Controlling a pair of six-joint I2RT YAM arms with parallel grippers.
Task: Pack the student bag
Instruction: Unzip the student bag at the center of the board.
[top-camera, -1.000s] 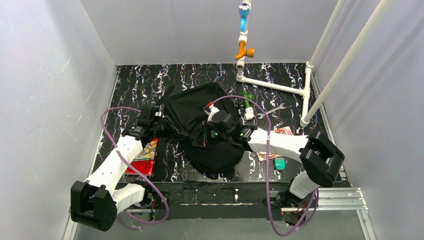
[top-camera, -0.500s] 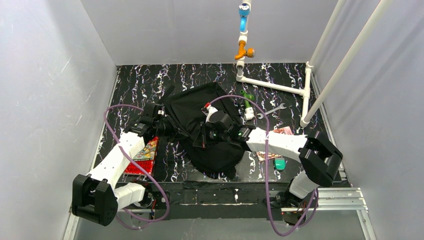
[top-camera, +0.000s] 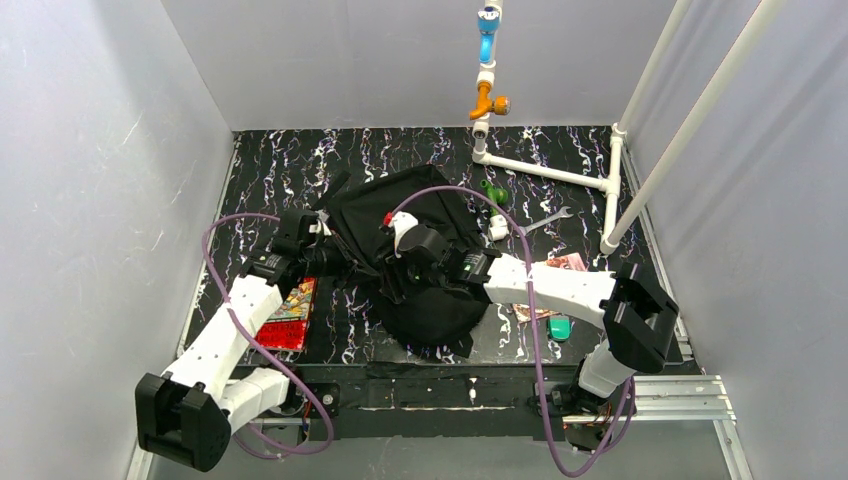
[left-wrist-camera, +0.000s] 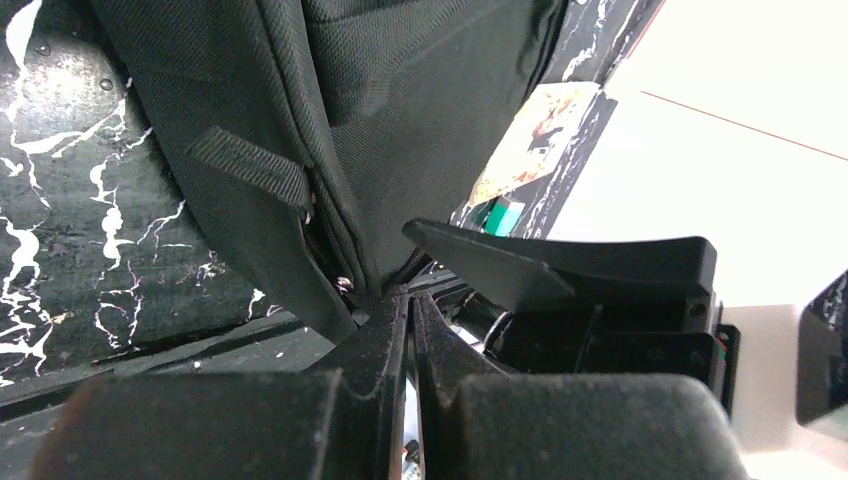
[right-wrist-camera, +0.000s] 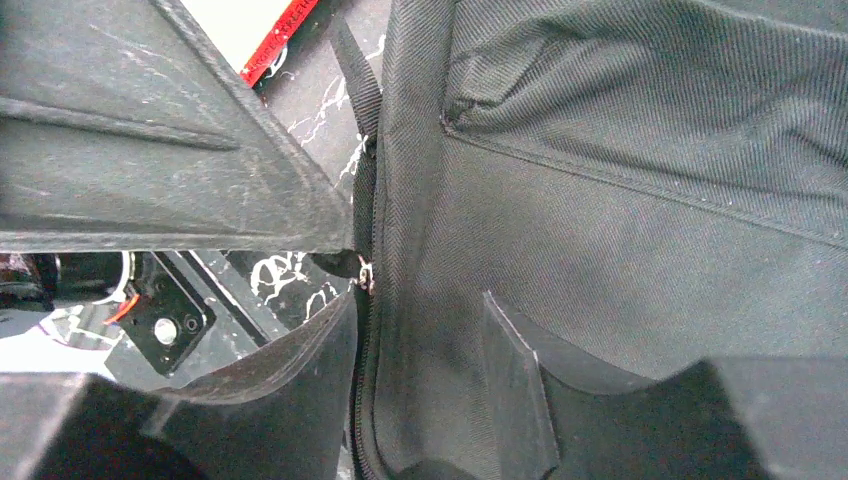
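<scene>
Overhead we see the student bag (top-camera: 432, 318) lying centrally on the table (top-camera: 300, 160), marbled surface showing beyond it. Only wrist views reveal our fingers: left gripper (left-wrist-camera: 405, 300) closed at the zipper edge (right-wrist-camera: 365, 250), right gripper (right-wrist-camera: 420, 310) spread astride it

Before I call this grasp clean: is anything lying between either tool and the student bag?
Nothing visible does. The left tool is shut on the zippered edge of the student bag. The right tool stands open at that same edge, with bag fabric between its fingers. The red book lies apart, beside the left arm.
</scene>
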